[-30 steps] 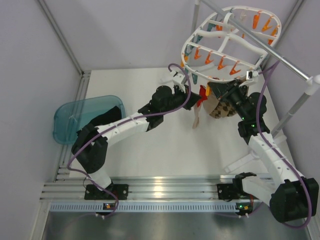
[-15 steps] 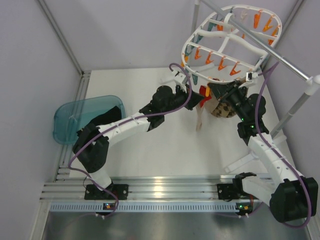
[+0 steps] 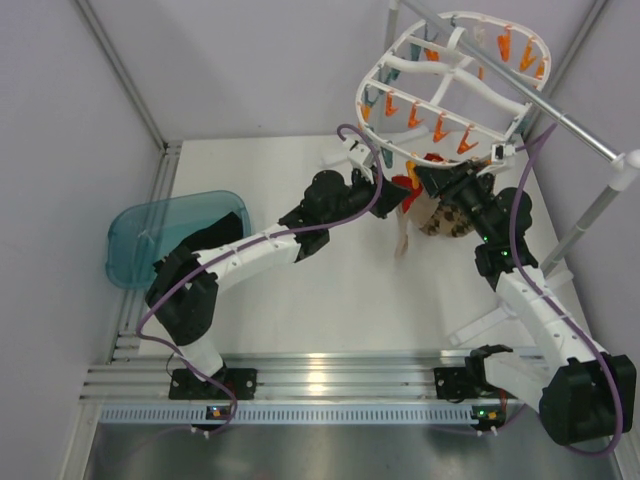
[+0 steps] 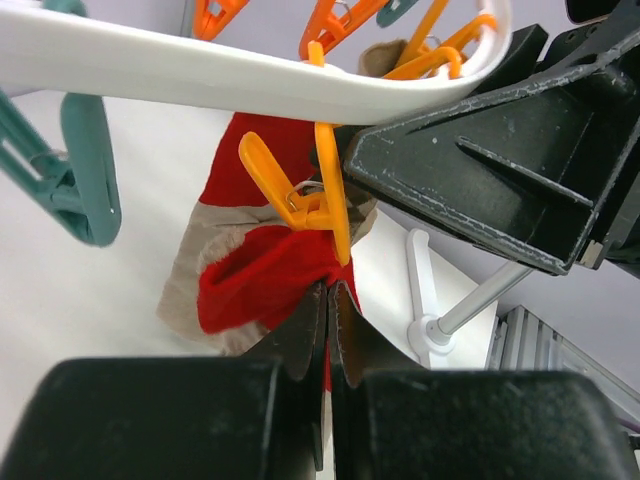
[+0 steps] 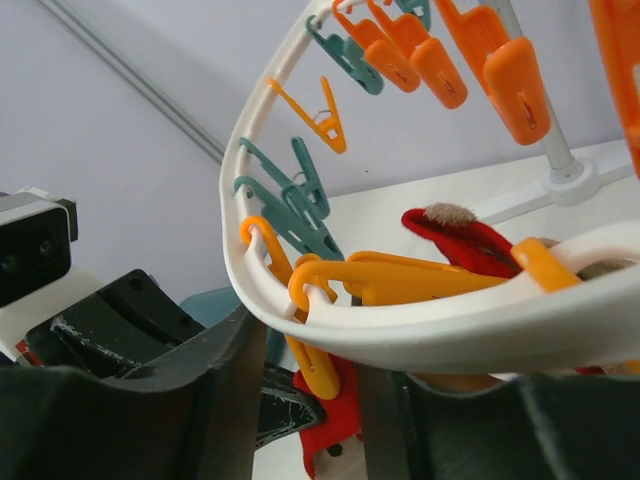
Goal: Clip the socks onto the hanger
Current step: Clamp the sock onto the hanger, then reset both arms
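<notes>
left end effector [image 4: 328, 310] pinching sock [image 4: 250, 290] red end, just below orange peg [image 4: 300, 205] on hanger [image 4: 200, 75]; right end effector [image 5: 310, 400] straddles the peg, can't tell its grip.

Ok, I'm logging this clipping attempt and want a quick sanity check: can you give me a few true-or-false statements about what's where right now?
1. The left hand is shut on the red end of the sock. True.
2. The sock lies flat on the table. False: it is held up at the rim of the hanger, its cream end dangling.
3. Every peg on the hanger is orange. False: there are orange pegs and teal pegs.
4. The teal bin sits by the left arm. True.
5. The argyle sock is inside the teal bin. False: it is beside the right arm.
</notes>
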{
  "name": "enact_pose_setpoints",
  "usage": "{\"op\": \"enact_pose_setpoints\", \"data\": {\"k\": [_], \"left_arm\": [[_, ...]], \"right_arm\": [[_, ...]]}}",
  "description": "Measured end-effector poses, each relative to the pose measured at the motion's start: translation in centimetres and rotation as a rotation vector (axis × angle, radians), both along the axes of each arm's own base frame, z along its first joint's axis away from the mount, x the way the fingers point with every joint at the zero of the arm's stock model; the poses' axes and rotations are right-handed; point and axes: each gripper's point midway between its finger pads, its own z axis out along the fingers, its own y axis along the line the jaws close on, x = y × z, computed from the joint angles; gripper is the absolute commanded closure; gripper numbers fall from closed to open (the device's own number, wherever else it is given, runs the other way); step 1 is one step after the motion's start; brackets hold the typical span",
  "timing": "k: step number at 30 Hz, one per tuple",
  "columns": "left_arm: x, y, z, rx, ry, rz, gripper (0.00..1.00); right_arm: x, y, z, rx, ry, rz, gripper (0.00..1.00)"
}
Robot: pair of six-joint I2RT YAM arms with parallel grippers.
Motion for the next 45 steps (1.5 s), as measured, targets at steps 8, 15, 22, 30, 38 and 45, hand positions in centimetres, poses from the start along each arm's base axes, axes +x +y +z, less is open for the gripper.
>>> {"op": "enact_pose_setpoints", "data": {"k": [8, 15, 22, 30, 38, 45], "left_arm": [[0.0, 0.0, 0.1, 0.005, -0.019, -0.003, 0.66], [0.3, 0.3, -0.4, 0.042, -0.043, 0.008, 0.23], [0.6, 4.4, -1.6, 0.127, -0.024, 0.063, 0.02], [2.8, 13.2, -0.7, 0.215, 0.052, 0.212, 0.02], [4.5, 21.9, -6.1, 0.457, 0.216, 0.358, 0.02], [1.2, 27.9, -10.4, 0.622, 0.260, 0.429, 0.02]], "right_arm": [[-0.2, -0.1, -0.9, -0.020, 0.033, -0.003, 0.48], [-1.2, -1.2, -0.6, -0.063, 0.025, -0.031, 0.35], [-2.9, -2.5, -0.4, -0.160, -0.003, -0.064, 0.03], [-5.2, -3.3, -1.5, -0.307, -0.011, -0.063, 0.00], [-7.0, -4.1, -5.5, -0.479, 0.033, -0.047, 0.00], [-8.1, -4.9, -9.6, -0.593, 0.106, -0.031, 0.00]]}}
